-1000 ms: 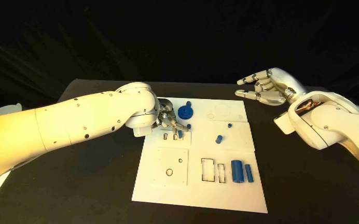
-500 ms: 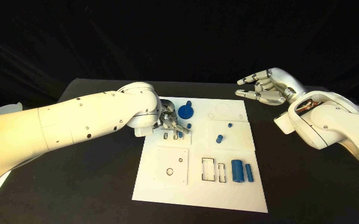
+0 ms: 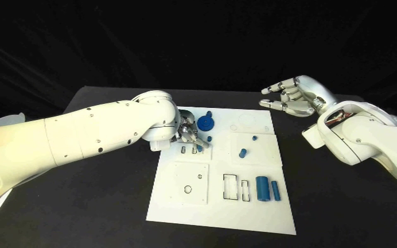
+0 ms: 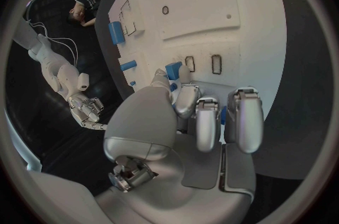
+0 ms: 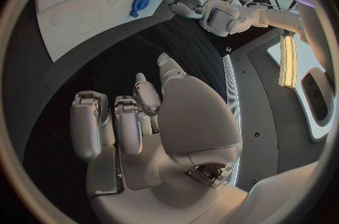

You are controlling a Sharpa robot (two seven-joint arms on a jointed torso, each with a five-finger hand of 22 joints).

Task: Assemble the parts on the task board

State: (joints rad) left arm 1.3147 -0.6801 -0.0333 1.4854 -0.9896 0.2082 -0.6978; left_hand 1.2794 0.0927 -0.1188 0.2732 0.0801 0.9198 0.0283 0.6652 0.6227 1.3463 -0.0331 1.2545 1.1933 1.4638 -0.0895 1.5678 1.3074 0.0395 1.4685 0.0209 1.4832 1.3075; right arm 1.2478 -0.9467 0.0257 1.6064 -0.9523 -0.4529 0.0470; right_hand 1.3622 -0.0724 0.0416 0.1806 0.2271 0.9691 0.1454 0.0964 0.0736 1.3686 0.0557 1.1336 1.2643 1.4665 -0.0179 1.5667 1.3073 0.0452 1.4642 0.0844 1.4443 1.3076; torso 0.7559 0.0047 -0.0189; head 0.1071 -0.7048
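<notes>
My left hand (image 3: pixel 187 135) pinches a small blue piece (image 4: pixel 174 71) over the board (image 3: pixel 190 205); right hand (image 3: pixel 294 100) released; several pieces unplaced.
</notes>
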